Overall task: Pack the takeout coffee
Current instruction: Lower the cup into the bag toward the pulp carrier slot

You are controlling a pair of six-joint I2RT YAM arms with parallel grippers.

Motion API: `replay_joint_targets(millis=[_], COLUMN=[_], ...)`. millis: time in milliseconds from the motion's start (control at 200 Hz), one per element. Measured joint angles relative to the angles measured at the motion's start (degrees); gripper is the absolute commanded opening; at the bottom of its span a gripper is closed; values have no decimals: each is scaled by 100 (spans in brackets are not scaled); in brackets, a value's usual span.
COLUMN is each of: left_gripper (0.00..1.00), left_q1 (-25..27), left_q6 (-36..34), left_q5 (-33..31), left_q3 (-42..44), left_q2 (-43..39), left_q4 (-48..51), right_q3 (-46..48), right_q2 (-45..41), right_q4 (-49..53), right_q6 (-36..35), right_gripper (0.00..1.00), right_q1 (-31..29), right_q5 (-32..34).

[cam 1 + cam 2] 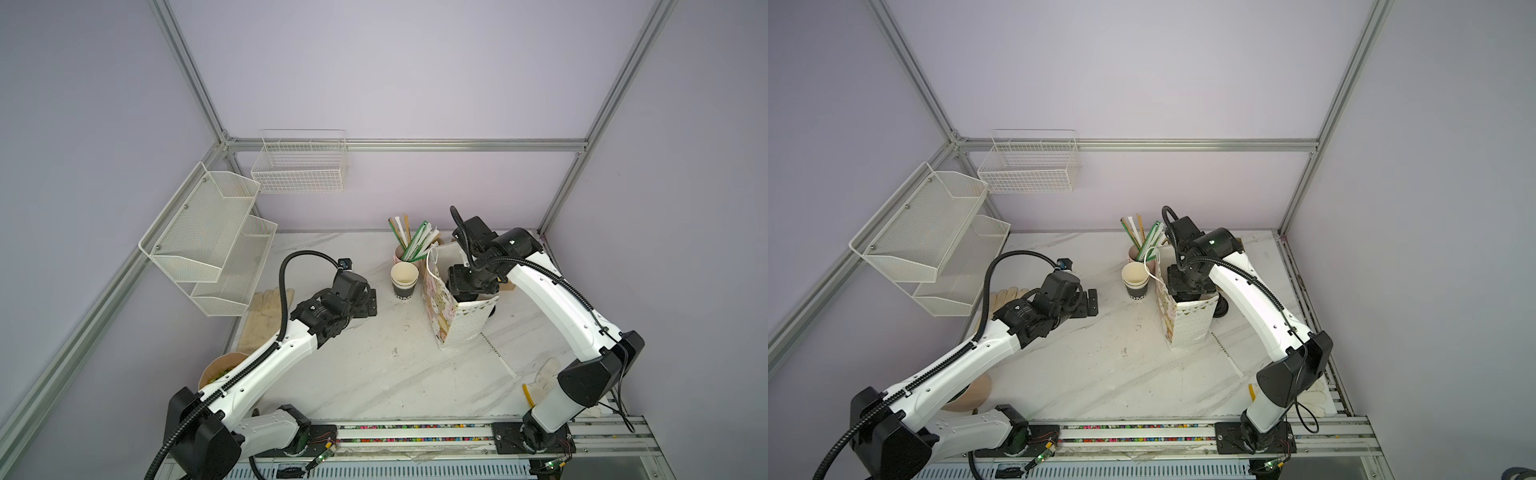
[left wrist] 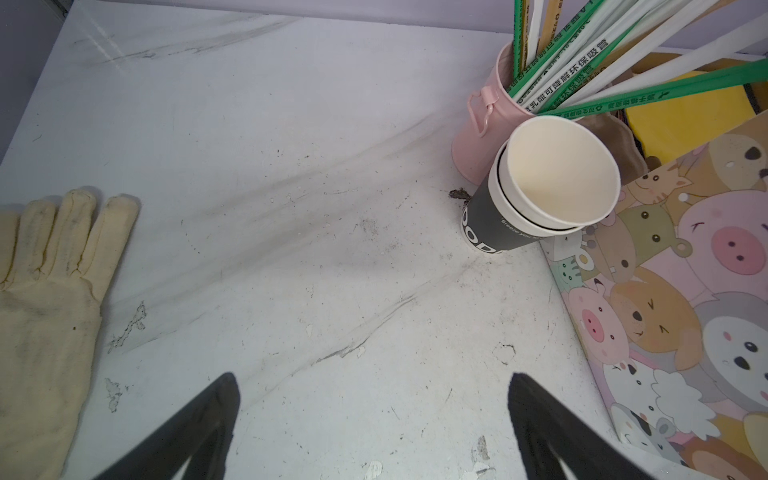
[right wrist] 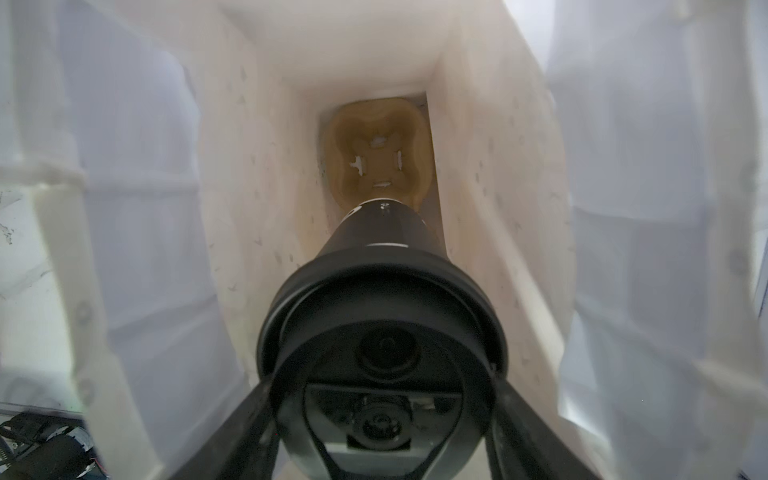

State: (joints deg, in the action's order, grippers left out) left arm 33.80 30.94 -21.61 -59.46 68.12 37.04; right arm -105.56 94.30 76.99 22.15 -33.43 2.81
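The left arm reaches low from the counter's (image 1: 374, 365) front left corner toward its middle, wrist tilted downward; the left gripper (image 1: 369, 300) is released, jaws spread wide over bare marble, holding nothing; a cream work glove (image 1: 266, 316) lies by the left edge; toward the back edge stand a nested stack of paper cups (image 1: 404, 278) and, just beside it, a pink cup of straws (image 1: 400, 254); next comes the upright cartoon-animal paper bag (image 1: 465, 328); the right arm arches over from the front right corner, wrist pointing down into the bag; the right gripper (image 3: 382, 386) clasps the black-lidded takeout coffee cup (image 3: 380, 232) upright inside, above a brown pulp cup carrier (image 3: 376, 137) on the bag's floor; whether they touch I cannot tell.
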Motion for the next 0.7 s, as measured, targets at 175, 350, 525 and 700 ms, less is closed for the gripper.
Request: replay_joint_targets(millis=[175,350,525,700], left_gripper=[100,100,100,100], left_q1=[0,0,0,0], left_q6=[2,9,17,17], left_q5=[42,90,184,251], left_q3=[0,0,0,0], left_q2=[-142,-144,-173,-293], left_q4=[-2,-2,0,0], right_q3=[203,317,514,649], right_q2=[0,0,2,4], right_q4=[2,0,0,-4], right_q6=[0,-2,-2,0], right_gripper=[67,66,66,66], right_q1=[0,0,0,0], right_q5=[55,59,7,-109])
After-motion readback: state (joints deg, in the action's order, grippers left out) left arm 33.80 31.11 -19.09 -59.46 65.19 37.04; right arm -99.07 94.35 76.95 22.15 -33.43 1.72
